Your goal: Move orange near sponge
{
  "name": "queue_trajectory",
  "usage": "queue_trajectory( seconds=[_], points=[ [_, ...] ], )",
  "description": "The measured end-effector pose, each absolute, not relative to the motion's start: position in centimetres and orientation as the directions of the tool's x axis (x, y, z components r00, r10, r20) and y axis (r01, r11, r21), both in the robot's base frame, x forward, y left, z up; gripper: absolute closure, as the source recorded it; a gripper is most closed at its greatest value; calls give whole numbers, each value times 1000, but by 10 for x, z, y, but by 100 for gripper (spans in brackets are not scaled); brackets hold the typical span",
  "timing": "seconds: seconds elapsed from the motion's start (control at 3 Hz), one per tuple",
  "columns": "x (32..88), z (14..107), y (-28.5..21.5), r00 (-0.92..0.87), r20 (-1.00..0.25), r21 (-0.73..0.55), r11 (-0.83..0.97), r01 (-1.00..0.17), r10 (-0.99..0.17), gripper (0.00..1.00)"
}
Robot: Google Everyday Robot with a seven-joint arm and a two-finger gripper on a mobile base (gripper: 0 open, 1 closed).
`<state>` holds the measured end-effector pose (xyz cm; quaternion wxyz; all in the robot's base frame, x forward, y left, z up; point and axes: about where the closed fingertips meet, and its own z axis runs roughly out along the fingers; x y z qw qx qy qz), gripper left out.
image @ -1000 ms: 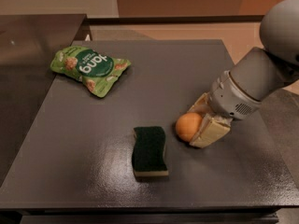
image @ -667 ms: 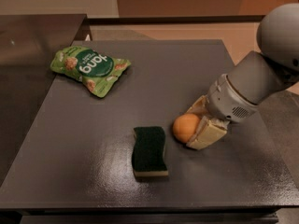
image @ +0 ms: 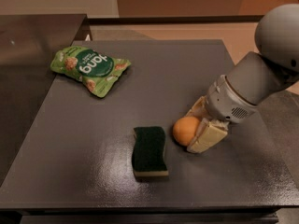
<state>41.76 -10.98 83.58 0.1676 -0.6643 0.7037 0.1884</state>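
Observation:
The orange is a small round fruit resting on the dark grey table, just right of the sponge. The sponge lies flat, dark green top over a pale yellow base, near the table's front edge. A narrow gap separates the two. My gripper reaches in from the right on a grey and white arm, with its cream fingers on either side of the orange, opening around it. The far finger is partly hidden behind the fruit.
A light green snack bag lies at the table's back left. A darker counter adjoins the table on the left. The table's front edge runs just below the sponge.
My gripper has slid the orange a little to the left, closer to the sponge. The sponge and the snack bag have not moved.

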Motion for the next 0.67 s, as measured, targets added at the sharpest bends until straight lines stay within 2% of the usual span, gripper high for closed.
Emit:
queue_trajectory(
  seconds=[0.33, 0.67],
  points=[
    [417, 836, -109, -59, -485, 41, 44, -998, -872, 0],
    [417, 836, -109, -59, -485, 41, 44, -998, -872, 0]
  ],
)
